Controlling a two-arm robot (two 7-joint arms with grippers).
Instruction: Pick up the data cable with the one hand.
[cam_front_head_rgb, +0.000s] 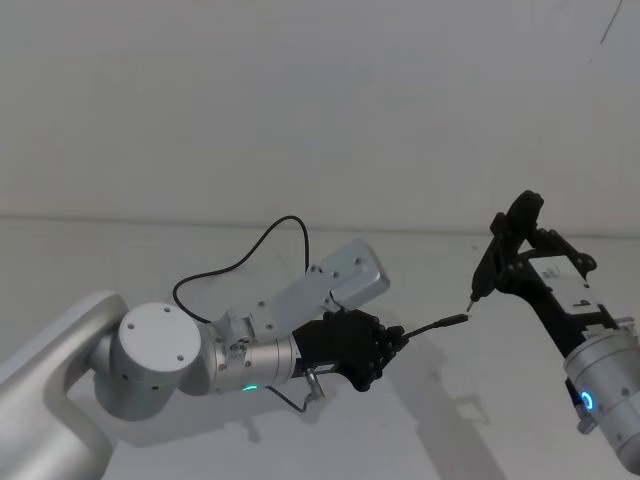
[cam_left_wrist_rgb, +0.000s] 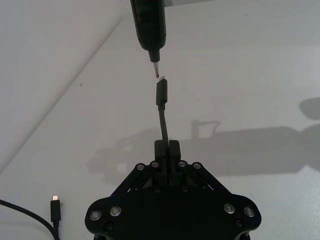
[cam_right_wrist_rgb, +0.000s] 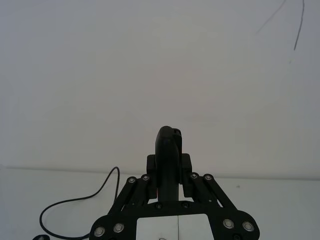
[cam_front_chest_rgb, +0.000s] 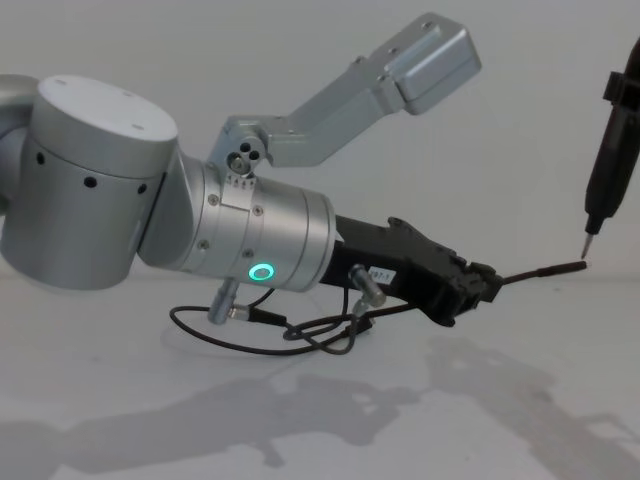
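Left black two-fingered gripper (cam_front_head_rgb: 398, 337) on fat silver arm (cam_front_head_rgb: 150, 365) with green ring light (cam_front_chest_rgb: 262, 271): jaws clenched on long thin black data cable (cam_front_head_rgb: 245, 258) just behind one plug (cam_left_wrist_rgb: 161, 92), held above white table (cam_front_head_rgb: 480, 420). Rest of cable trailing in curve across table. Right gripper (cam_right_wrist_rgb: 169, 167): grasping slim black tool with pointed metal tip (cam_front_head_rgb: 496, 255), tip just beside plug end.

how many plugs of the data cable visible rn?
2. One sticks out ahead of the left gripper, at the plug near the tool tip; the other plug lies on the table.
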